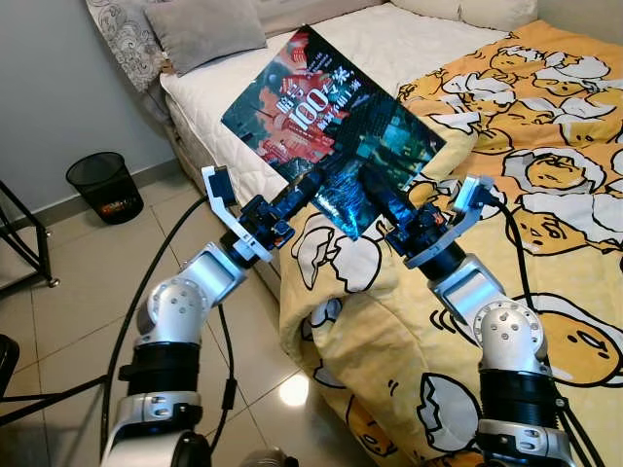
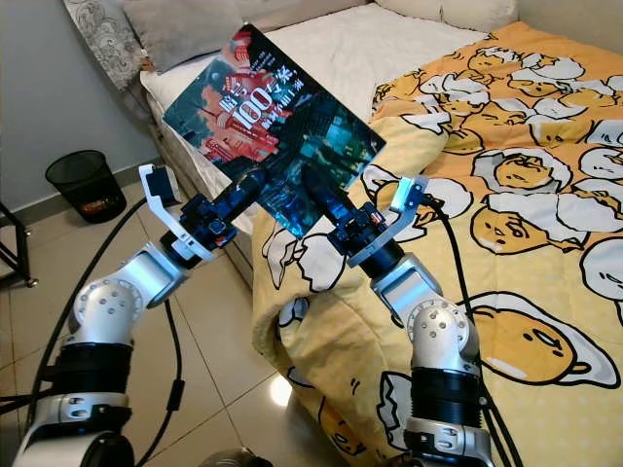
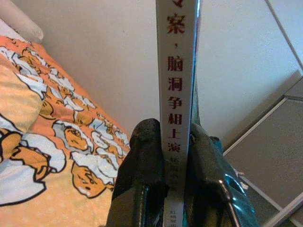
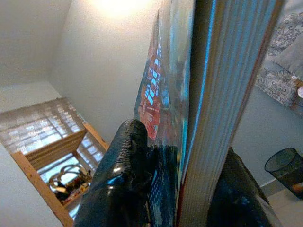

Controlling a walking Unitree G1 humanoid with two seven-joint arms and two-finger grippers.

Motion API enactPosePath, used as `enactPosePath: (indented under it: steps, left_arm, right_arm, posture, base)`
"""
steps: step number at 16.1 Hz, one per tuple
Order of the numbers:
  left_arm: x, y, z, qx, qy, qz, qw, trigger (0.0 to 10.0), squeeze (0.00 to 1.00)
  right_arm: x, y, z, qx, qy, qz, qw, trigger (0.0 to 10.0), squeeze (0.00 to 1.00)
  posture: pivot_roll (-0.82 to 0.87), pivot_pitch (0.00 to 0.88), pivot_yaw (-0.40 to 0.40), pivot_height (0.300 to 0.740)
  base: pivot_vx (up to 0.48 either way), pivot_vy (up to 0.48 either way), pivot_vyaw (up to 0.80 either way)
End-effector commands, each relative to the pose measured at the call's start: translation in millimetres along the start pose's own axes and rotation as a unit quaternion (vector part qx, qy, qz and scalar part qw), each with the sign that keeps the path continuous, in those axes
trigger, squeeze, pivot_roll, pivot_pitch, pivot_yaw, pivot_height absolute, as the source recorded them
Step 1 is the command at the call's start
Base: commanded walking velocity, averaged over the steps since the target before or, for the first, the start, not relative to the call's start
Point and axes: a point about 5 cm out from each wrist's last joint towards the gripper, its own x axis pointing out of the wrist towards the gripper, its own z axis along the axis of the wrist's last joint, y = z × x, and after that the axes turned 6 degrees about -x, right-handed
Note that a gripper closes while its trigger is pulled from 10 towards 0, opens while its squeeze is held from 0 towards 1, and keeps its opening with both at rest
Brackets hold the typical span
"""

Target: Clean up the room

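Observation:
A book [image 1: 331,126] with a dark red and blue cover and a large white "100" is held up in the air over the bed's corner. My left gripper [image 1: 310,187] is shut on its lower left edge; the left wrist view has the white spine [image 3: 179,94] clamped between the two black fingers [image 3: 142,170]. My right gripper [image 1: 378,202] is shut on the lower right edge; in the right wrist view the page block [image 4: 222,113] sits between its fingers [image 4: 128,165].
A bed [image 1: 419,49] with a white quilted mattress lies ahead, with a yellow cartoon-egg blanket [image 1: 545,175] draped over its corner to the floor. A grey pillow [image 1: 200,29] lies at its head. A black mesh bin [image 1: 105,185] stands on the tiled floor at left, near a black stand [image 1: 24,248].

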Motion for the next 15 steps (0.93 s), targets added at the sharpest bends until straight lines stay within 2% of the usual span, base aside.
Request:
enactPosePath:
  steps: [1,8,10,15]
  left_arm:
    - [-0.1,-4.1,9.2,0.022,0.005,0.001,1.000,0.0,0.00]
    - [-21.3,-6.5,26.9,0.055,0.072,0.011,0.996,0.0,0.00]
    - [-28.8,-4.5,36.6,0.079,0.095,0.025,0.992,0.0,0.00]
    - [-32.1,-3.3,48.5,0.119,0.134,0.037,0.983,0.0,0.00]
  right_arm:
    - [6.1,5.0,6.0,-0.013,-0.006,0.022,1.000,10.0,0.02]
    - [4.8,-0.5,24.2,-0.043,0.002,0.029,0.999,10.0,0.00]
    - [3.0,2.3,26.3,-0.050,0.024,0.055,0.997,10.0,0.00]
    - [-3.3,3.7,21.5,-0.070,0.082,0.083,0.991,10.0,0.00]
  posture:
    - [0.03,0.000,0.098,0.740]
    - [0.04,0.000,0.090,0.740]
    - [0.05,0.000,0.084,0.740]
    - [0.05,0.000,0.081,0.740]
  base:
    - [0.000,0.000,0.00]
    - [0.000,0.000,0.00]
    - [0.000,0.000,0.00]
    - [0.000,0.000,0.00]
